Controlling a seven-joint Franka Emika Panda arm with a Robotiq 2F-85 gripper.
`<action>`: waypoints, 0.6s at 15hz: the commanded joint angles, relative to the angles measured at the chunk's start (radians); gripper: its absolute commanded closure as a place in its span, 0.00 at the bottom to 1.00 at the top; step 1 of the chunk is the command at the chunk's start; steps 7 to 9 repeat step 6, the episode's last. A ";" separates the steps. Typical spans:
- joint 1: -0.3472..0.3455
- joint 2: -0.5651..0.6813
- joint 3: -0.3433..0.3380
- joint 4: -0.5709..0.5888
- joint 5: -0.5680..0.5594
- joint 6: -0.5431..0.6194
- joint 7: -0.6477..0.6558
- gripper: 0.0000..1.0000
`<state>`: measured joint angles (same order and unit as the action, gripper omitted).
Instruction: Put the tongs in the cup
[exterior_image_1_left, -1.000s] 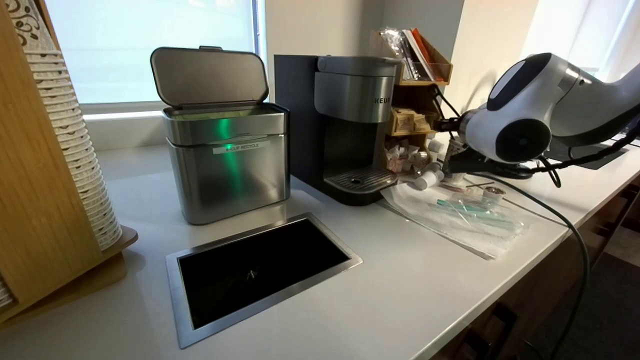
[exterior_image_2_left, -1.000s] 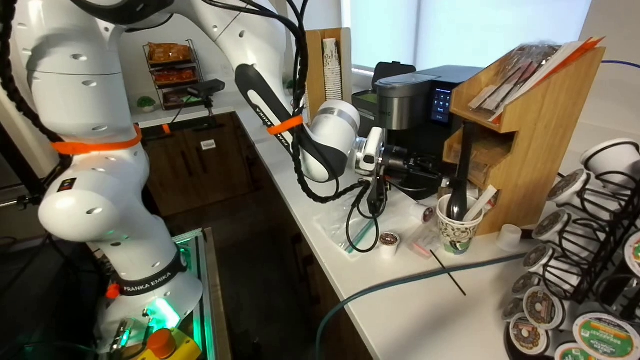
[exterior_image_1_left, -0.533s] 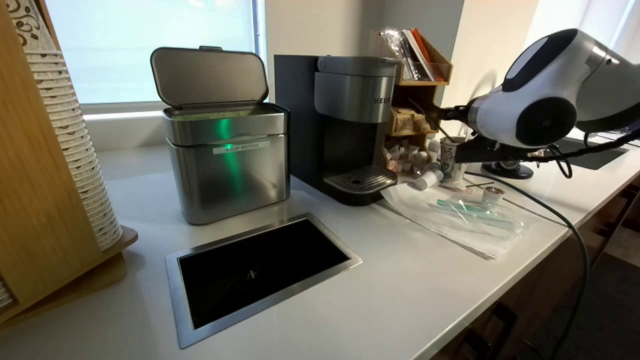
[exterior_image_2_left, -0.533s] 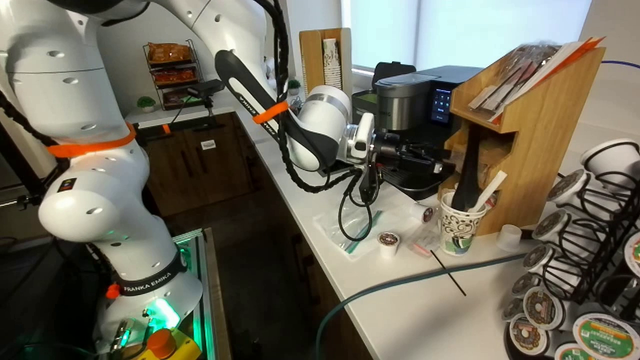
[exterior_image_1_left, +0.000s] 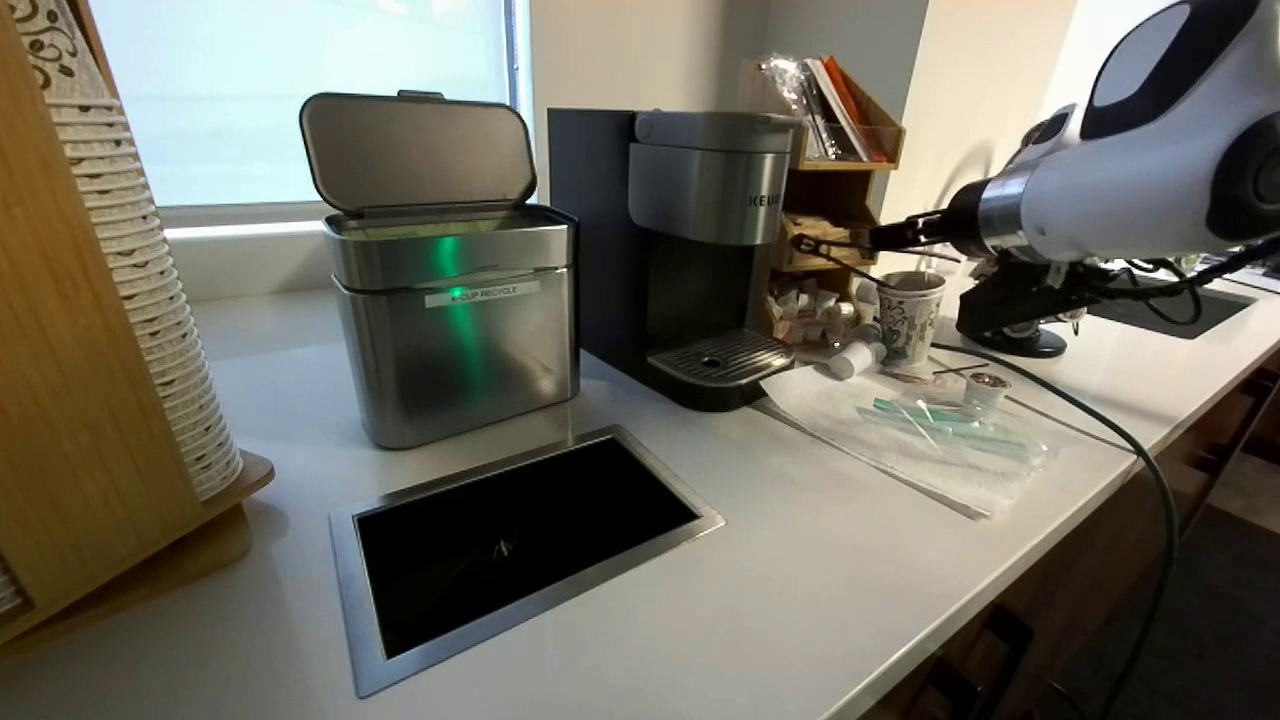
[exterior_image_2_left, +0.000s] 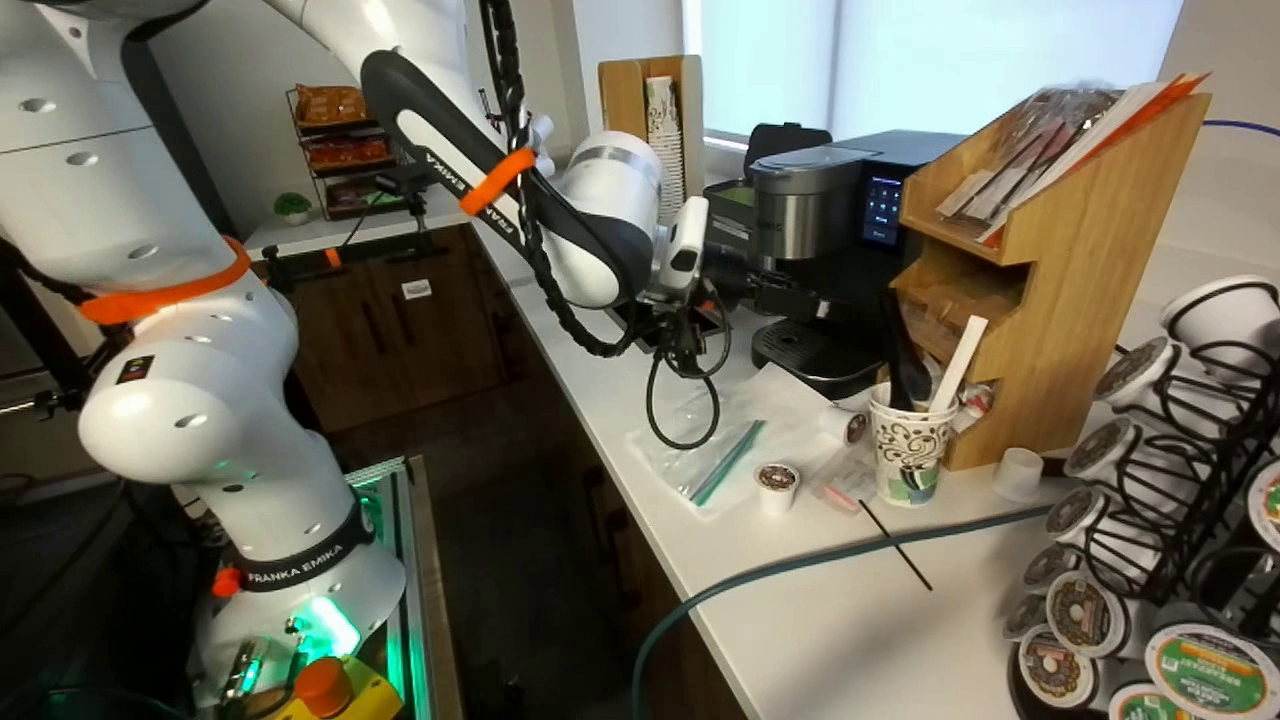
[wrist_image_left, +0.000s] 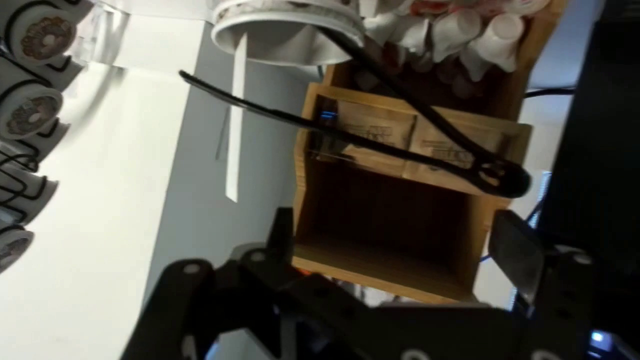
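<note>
Tongs (wrist_image_left: 370, 143) lean with one leg in the patterned paper cup (wrist_image_left: 287, 37), upper middle of the wrist view, the other stray outside its rim; the placing step looks half done, and the next move likely calls for tucking that leg in. The pincer (wrist_image_left: 395, 220) stands wide and empty below them in the frame. In an exterior view, right of center, they reach leftward past the pincer (exterior_image_1_left: 880, 236); contact cannot be told. In an exterior view the pincer (exterior_image_2_left: 820, 304) is apart, to their left.
</note>
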<state>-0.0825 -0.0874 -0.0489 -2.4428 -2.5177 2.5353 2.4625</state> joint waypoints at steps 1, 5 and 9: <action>0.073 -0.077 0.021 -0.020 0.008 0.130 -0.081 0.00; 0.150 -0.087 0.020 0.023 0.011 0.267 -0.146 0.00; 0.129 -0.084 0.040 0.015 0.012 0.213 -0.120 0.00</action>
